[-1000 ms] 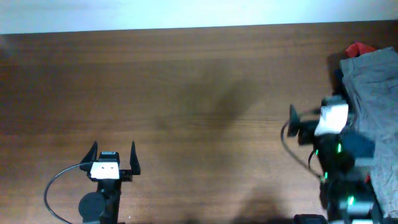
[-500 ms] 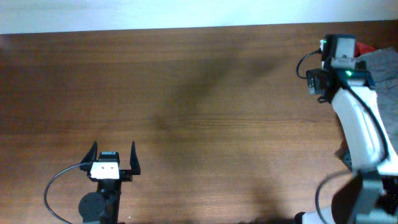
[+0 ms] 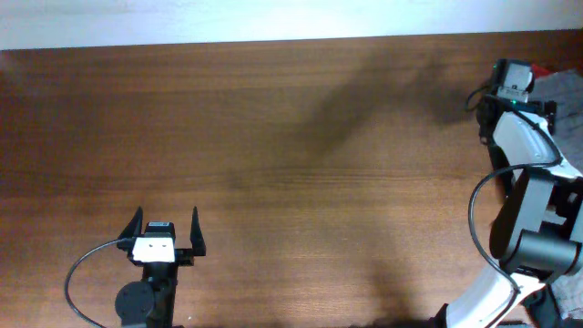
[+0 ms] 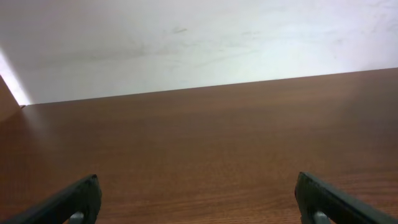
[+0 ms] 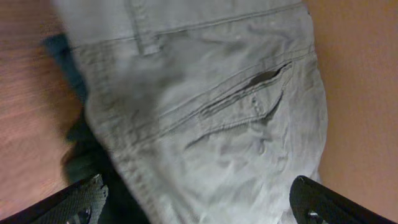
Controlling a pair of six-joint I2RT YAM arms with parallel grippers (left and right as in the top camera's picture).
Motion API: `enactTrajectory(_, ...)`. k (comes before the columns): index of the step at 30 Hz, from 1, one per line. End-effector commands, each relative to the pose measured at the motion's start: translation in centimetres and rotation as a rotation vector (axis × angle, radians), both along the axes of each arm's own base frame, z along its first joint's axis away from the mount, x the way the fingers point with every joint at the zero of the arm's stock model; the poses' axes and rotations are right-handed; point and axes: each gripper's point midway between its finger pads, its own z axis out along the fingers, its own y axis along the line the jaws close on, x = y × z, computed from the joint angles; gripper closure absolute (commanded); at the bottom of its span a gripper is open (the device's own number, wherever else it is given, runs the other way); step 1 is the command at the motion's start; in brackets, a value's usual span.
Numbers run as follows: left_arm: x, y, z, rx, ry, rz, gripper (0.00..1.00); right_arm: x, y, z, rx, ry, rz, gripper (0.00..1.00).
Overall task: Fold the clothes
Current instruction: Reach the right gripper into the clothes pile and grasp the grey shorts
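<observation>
The grey-olive garment (image 5: 211, 112) fills the right wrist view, with a back pocket and waistband showing. In the overhead view only a strip of it (image 3: 563, 89) shows at the far right edge, mostly hidden by my right arm. My right gripper (image 5: 196, 199) is open above the garment, its fingers wide apart and holding nothing. My left gripper (image 3: 166, 230) is open and empty near the front left of the table, far from the garment; it also shows in the left wrist view (image 4: 199, 199).
A dark navy cloth (image 5: 81, 155) lies under the garment's left edge. A bit of red cloth (image 3: 539, 69) peeks out at the far right. The brown wooden table (image 3: 273, 164) meets a white wall (image 4: 186, 43) at the back.
My right arm has swung from the front right down and out over the garment at the far right back of the table. The left arm has not moved.
</observation>
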Motion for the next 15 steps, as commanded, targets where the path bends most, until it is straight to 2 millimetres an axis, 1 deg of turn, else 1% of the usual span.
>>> enactTrajectory(1,0.0,0.2,-0.2,0.012,-0.001,0.008,0.01,1.7,0.0,0.3,0.046,-0.081,0.029,0.01)
enactTrajectory(5,0.0,0.2,-0.2,0.012,-0.001,0.008,0.01,4.3,1.4,-0.1,0.151,-0.176,0.130,0.01)
enactTrajectory(8,0.0,0.2,-0.2,0.012,-0.001,0.008,0.01,5.6,2.7,-1.0,0.221,-0.208,0.195,0.01)
enactTrajectory(11,0.0,0.2,-0.2,0.012,-0.001,0.008,0.01,5.8,2.5,-2.0,0.218,-0.200,0.190,0.01)
enactTrajectory(15,0.0,0.2,-0.2,0.012,-0.001,0.008,0.01,5.5,1.5,-3.7,0.183,-0.159,0.167,0.01)
